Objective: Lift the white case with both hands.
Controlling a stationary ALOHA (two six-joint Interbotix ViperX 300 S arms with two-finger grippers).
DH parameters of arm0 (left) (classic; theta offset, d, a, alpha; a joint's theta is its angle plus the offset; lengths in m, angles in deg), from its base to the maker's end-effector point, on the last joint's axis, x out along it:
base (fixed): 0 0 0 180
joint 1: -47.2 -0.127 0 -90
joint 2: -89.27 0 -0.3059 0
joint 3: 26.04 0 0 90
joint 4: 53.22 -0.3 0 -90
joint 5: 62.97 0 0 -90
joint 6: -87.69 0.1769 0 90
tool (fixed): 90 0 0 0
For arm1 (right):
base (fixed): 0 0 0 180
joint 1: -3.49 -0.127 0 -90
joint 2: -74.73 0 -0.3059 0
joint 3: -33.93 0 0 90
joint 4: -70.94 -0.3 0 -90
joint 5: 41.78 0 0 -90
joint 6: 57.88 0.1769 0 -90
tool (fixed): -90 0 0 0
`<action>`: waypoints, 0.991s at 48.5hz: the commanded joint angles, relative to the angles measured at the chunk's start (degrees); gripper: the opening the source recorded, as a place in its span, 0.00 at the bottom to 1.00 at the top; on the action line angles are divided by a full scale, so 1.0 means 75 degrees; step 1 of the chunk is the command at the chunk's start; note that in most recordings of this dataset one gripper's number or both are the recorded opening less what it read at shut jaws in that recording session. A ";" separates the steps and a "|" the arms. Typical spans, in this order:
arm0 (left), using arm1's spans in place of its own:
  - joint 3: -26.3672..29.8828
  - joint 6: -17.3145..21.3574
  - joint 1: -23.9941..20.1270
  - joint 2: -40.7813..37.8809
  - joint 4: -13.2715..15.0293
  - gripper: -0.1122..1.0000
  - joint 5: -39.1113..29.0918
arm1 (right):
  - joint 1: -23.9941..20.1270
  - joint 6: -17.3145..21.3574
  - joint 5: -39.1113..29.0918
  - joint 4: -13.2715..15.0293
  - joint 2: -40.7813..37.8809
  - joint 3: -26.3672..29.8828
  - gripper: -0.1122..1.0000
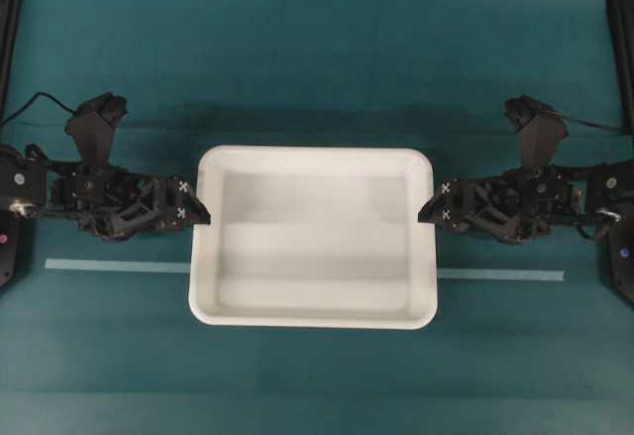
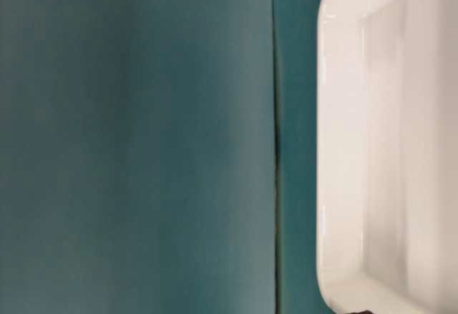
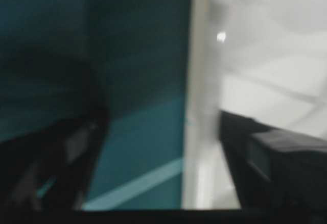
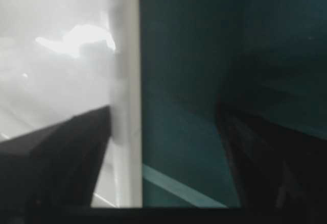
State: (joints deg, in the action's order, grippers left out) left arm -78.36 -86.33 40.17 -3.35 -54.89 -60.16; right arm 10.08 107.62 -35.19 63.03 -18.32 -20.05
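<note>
The white case (image 1: 315,155) lies flat on the teal table, empty, with its long sides running left to right. My left gripper (image 1: 202,215) stands open at the case's left rim, which passes between its wide-apart jaws in the left wrist view (image 3: 199,132), one finger (image 3: 271,163) over the inside and the other outside. At the opposite rim my right gripper (image 1: 428,211) is open too, and that rim (image 4: 127,106) runs between its spread fingers (image 4: 56,157). Neither jaw pair presses on the rim. The table-level view shows one long side of the case (image 2: 343,149).
A pale tape strip (image 1: 119,266) (image 1: 500,275) crosses the teal cloth and continues right of the case. Black frame posts stand at the far left (image 1: 10,19) and far right (image 1: 619,19) edges. A cable (image 1: 40,103) trails behind the left arm.
</note>
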 commanded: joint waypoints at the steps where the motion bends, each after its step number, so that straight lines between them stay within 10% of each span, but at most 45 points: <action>1: 0.0059 0.0082 -0.0059 0.0070 -0.0023 0.98 0.0035 | 0.0012 -0.0012 0.0000 0.0023 0.0012 0.0117 0.86; 23: 0.0117 0.1043 -0.0059 0.1898 -0.0023 0.96 -0.0012 | 0.0352 -0.0879 -0.1266 0.0281 0.1547 0.0668 0.86; 48: 0.0375 0.3797 0.0000 0.4629 -0.0012 0.95 -0.1207 | 0.0387 -0.4219 -0.2508 0.0516 0.3504 0.1336 0.86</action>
State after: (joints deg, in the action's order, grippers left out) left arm -77.04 -59.09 39.99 30.23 -54.89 -67.27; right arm 13.07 78.53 -54.96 66.72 7.17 -11.26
